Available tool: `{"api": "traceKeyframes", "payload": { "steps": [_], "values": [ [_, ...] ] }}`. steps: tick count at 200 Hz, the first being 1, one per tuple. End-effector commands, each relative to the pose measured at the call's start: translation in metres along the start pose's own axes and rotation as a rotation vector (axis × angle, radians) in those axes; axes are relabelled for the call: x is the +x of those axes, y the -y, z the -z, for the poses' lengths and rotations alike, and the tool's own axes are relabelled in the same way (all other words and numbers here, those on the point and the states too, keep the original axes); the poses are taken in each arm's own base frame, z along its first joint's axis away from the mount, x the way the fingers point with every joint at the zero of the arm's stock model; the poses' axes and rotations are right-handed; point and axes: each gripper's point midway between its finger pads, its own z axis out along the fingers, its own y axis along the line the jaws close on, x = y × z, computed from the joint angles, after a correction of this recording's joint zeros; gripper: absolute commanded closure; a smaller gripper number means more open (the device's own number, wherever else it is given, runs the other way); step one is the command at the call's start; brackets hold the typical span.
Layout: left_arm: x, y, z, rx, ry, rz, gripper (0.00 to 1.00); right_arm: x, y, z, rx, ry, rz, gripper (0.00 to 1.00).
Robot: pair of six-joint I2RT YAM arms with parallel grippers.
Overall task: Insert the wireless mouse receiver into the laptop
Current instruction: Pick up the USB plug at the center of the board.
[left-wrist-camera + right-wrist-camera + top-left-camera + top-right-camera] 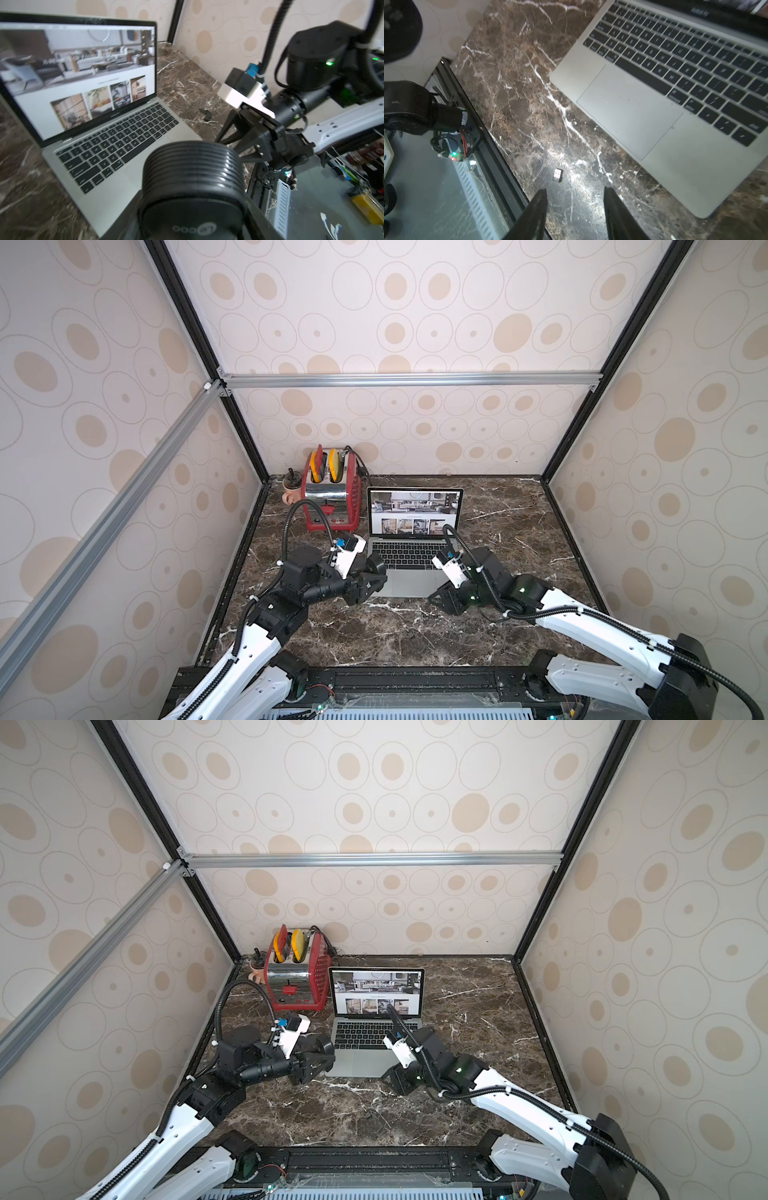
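Right gripper near receiver
Jaws apart, empty, lower centre; receiver lies on table, apart from laptop. Left gripper closed.

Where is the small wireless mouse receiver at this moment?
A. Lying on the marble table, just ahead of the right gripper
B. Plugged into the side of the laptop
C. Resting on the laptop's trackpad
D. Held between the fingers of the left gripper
A: in the right wrist view the receiver lies alone on the marble table, apart from the laptop, just ahead of the right gripper, whose jaws stand open.
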Motion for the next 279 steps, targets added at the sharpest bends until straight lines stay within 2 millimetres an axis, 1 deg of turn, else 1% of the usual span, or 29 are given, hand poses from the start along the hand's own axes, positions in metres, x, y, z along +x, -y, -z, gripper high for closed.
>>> {"api": "traceKeyframes", "payload": {
  "steps": [1, 13, 29, 44, 53, 69, 89, 116, 145, 176, 212, 239, 256, 279],
  "values": [
    [0.012, -0.028, 0.012, -0.180, 0.019, 0.134, 1.00, 0.019, 0.005, -0.017, 0.130, -0.079, -0.071, 0.55],
    [0.023, -0.035, 0.016, -0.222, 0.018, 0.183, 1.00, 0.026, -0.003, -0.028, 0.141, -0.100, -0.063, 0.55],
    [0.033, -0.051, 0.022, -0.325, 0.017, 0.246, 1.00, 0.031, -0.016, -0.043, 0.132, -0.111, -0.029, 0.56],
    [0.046, -0.067, 0.023, -0.410, -0.015, 0.307, 1.00, 0.036, -0.026, -0.056, 0.125, -0.126, 0.005, 0.56],
    [0.055, -0.073, 0.021, -0.434, -0.040, 0.336, 1.00, 0.040, -0.030, -0.063, 0.126, -0.143, 0.026, 0.55],
    [0.068, -0.082, 0.019, -0.481, -0.073, 0.390, 1.00, 0.046, -0.035, -0.070, 0.141, -0.168, 0.055, 0.54],
    [0.077, -0.087, 0.018, -0.511, -0.099, 0.421, 1.00, 0.049, -0.041, -0.074, 0.154, -0.180, 0.086, 0.51],
    [0.080, -0.089, 0.018, -0.517, -0.101, 0.438, 1.00, 0.055, -0.044, -0.084, 0.160, -0.213, 0.097, 0.49],
    [0.081, -0.089, 0.019, -0.522, -0.101, 0.438, 1.00, 0.066, -0.047, -0.091, 0.190, -0.269, 0.134, 0.49],
    [0.080, -0.089, 0.019, -0.520, -0.100, 0.432, 1.00, 0.073, -0.047, -0.090, 0.226, -0.304, 0.151, 0.49],
    [0.078, -0.088, 0.018, -0.513, -0.100, 0.419, 1.00, 0.085, -0.039, -0.091, 0.251, -0.340, 0.134, 0.49],
    [0.076, -0.085, 0.016, -0.493, -0.094, 0.415, 1.00, 0.085, -0.038, -0.096, 0.261, -0.349, 0.132, 0.51],
    [0.076, -0.084, 0.015, -0.485, -0.094, 0.412, 1.00, 0.085, -0.040, -0.100, 0.266, -0.362, 0.134, 0.55],
    [0.073, -0.083, 0.016, -0.478, -0.087, 0.402, 1.00, 0.087, -0.037, -0.102, 0.286, -0.385, 0.131, 0.58]
  ]
}}
